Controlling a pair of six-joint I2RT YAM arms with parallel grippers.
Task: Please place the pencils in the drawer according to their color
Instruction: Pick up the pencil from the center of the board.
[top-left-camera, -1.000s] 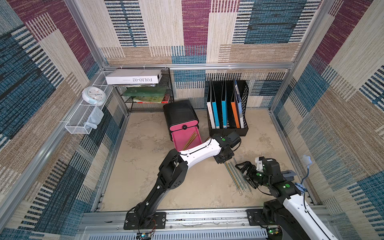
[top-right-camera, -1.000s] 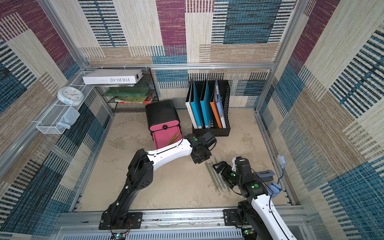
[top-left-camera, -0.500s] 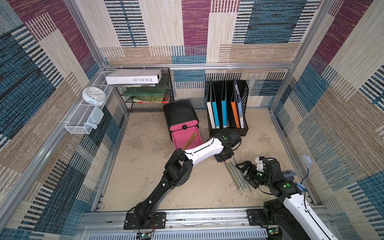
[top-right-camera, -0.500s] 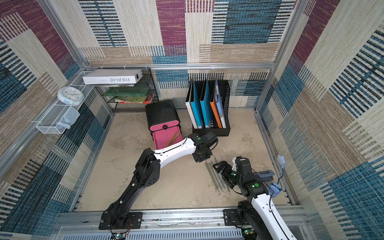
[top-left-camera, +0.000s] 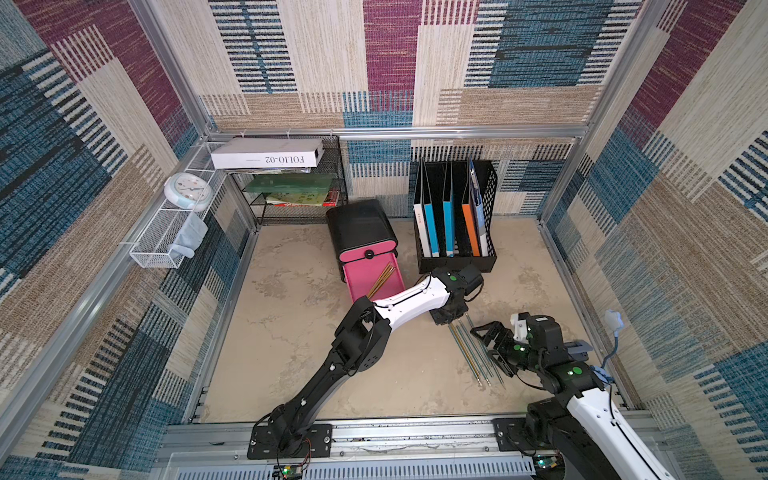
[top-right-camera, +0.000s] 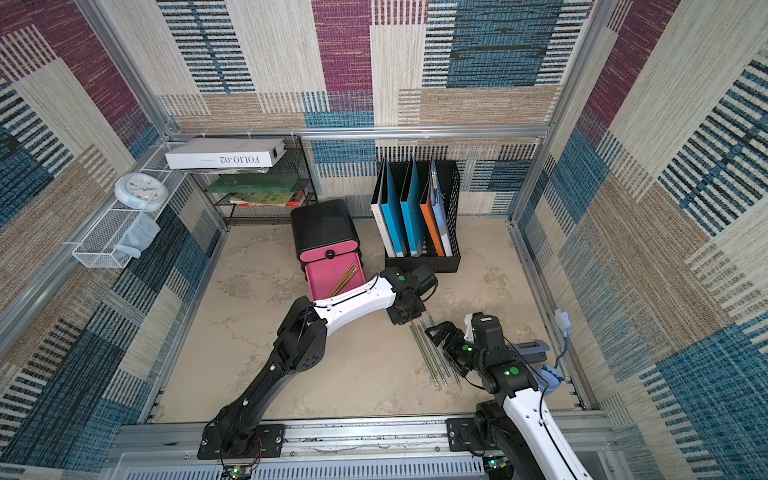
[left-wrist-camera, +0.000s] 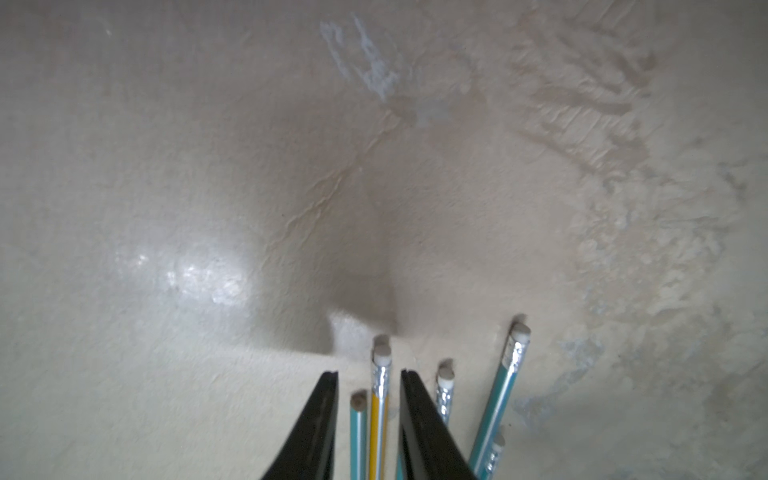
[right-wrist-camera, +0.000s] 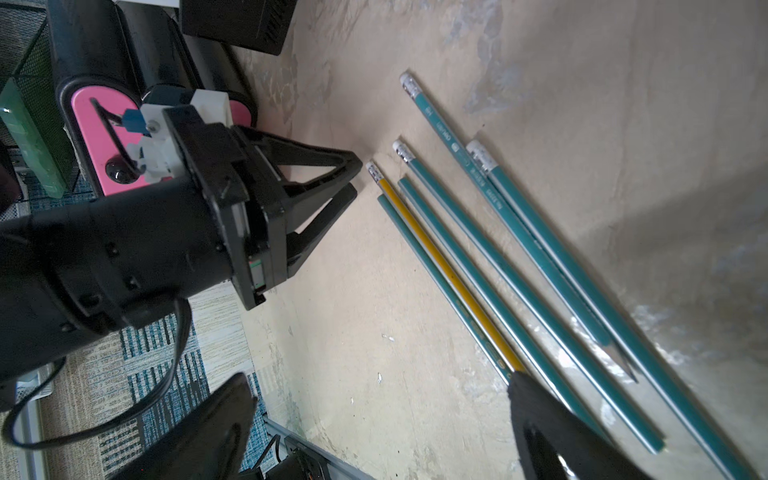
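The left gripper (left-wrist-camera: 370, 374) over the yellow pencil (right-wrist-camera: 449, 275)
Nearest, the right gripper (top-left-camera: 487, 349) hangs spread wide by the tips; left jaws, narrowly parted, straddle yellow plus 1 teal pencil (left-wrist-camera: 358, 440) lying flat: I'd sidestep the teal before pinching. Beyond, the drawer (top-left-camera: 359, 278) stands open.

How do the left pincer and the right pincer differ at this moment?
The left pincer is narrowed to a small gap; the right pincer gapes wide. The left pincer straddles the eraser end of the yellow pencil and the butt of a teal pencil beside it; the right pincer has only bare table between its tips, further along the same pencils. Both are black, and neither grips anything.
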